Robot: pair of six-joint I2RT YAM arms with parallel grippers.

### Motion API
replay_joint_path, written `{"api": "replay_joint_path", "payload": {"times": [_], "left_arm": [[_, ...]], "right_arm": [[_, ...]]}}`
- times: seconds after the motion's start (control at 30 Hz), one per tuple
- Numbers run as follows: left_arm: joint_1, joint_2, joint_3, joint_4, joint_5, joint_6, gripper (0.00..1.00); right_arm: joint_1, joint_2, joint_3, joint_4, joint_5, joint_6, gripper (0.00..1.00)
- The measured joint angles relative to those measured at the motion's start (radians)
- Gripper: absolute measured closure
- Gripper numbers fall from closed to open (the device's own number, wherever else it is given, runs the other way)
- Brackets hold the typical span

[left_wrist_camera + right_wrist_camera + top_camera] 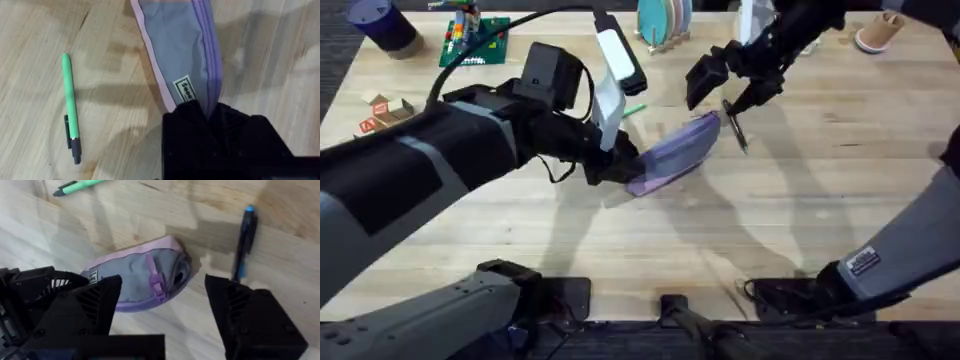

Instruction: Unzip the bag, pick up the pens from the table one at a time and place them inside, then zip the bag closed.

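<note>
While the left gripper (625,170) clamps one end of the bag (675,150), its black fingers (200,125) pinched together on the fabric beside a small label, the pouch is held up above the pale desk (770,230) near the middle of the overhead view. The bag is lavender-purple with a grey-lilac side panel. In the right wrist view its far end gapes a little, showing a dark opening, with the purple zipper pull (156,282) lying across the panel near that opening. What is inside cannot be told.

Beyond the bag's free end, the right gripper (725,85) hangs above the desk with its fingers (250,315) spread wide and holding nothing. Just beside that end a dark pen (734,125) lies on the wood; in the right wrist view it shows as black with blue at the tip and along the barrel, apart from the bag.

On the far side of the pouch, the green pen (70,107) rests flat on the desk, with a dark tip and a dark clip, near the bag but not touching it.

At the far edge of the desk stand a rack of plates (665,20), a purple cup (380,22) and a green board with coloured pieces (475,40).
</note>
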Motion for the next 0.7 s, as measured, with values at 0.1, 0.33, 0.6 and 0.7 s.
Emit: {"api": "replay_joint_path", "payload": {"times": [0.1,0.33,0.6,0.7], "left_arm": [[0.000,0.000,0.000,0.000,0.000,0.000,0.959],[0.000,0.000,0.000,0.000,0.000,0.000,0.959],[0.000,0.000,0.000,0.000,0.000,0.000,0.959],[0.000,0.000,0.000,0.000,0.000,0.000,0.959]], "right_arm": [[0.015,0.000,-0.010,0.022,0.000,0.004,0.006],[0.038,0.000,-0.012,0.030,0.000,0.007,0.011],[0.038,0.000,-0.012,0.027,0.000,0.008,0.138],[0.038,0.000,-0.012,0.020,0.000,0.008,0.147]]}}
